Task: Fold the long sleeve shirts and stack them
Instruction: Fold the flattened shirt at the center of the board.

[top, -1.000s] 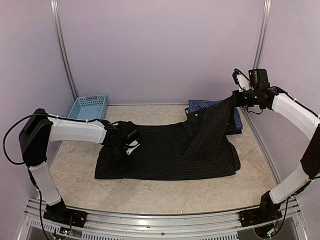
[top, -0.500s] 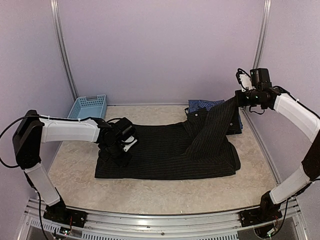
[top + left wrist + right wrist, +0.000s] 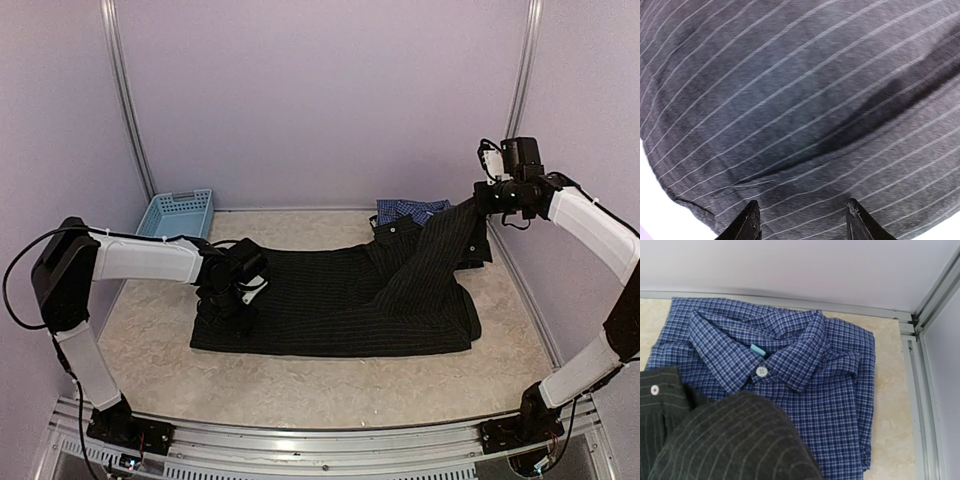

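The left fingers (image 3: pixel 230 303) point down at the left end of the black pinstriped shirt (image 3: pixel 340 310). In the left wrist view their two dark tips stand apart, open, with striped cloth spread flat just beyond them and nothing pinched between them. From those fingers the shirt runs rightward across the desk (image 3: pixel 300 385), lying mostly flat. On its right side a broad strip of it climbs off the desk up to the right fingers (image 3: pixel 477 205), which are closed on the cloth and hold that part raised above the rest. The right wrist view does not show the fingers themselves, only a hump of black pinstriped cloth close under the camera. Just past the right fingers, toward the back wall, the blue check shirt (image 3: pixel 830 390) lies folded on the desk with its collar up and a white button (image 3: pixel 761 371) showing, its near edge covered by the black cloth. A light blue basket (image 3: pixel 178 215) sits behind the left fingers, by the back wall.
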Robot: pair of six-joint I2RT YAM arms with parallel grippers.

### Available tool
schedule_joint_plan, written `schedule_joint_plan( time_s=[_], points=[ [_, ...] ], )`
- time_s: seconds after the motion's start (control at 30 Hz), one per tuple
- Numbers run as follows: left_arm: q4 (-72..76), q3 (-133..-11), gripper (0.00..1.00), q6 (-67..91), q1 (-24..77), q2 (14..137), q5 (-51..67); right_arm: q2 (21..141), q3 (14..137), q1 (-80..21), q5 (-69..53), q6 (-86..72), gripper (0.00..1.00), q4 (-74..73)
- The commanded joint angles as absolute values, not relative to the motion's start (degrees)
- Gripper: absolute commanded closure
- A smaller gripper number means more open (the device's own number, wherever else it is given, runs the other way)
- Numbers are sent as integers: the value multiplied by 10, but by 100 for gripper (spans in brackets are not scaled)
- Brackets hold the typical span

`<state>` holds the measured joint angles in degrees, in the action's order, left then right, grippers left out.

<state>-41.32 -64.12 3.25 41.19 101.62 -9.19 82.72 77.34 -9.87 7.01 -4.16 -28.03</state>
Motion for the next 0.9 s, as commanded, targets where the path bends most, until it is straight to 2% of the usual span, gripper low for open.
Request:
schedule_joint_plan(
  time_s=[0.0, 0.47, 0.87],
  points=[
    [-403, -640, 46, 44, 402, 1012, -128, 818, 770, -86, 90, -54, 100, -286],
    [-392, -636, 44, 51, 394, 994, -151, 841, 787, -78, 117, -78, 100, -305],
    [-401, -635, 44, 61, 395, 1046, -161, 846, 744, -78, -14, -48, 100, -256]
  ],
)
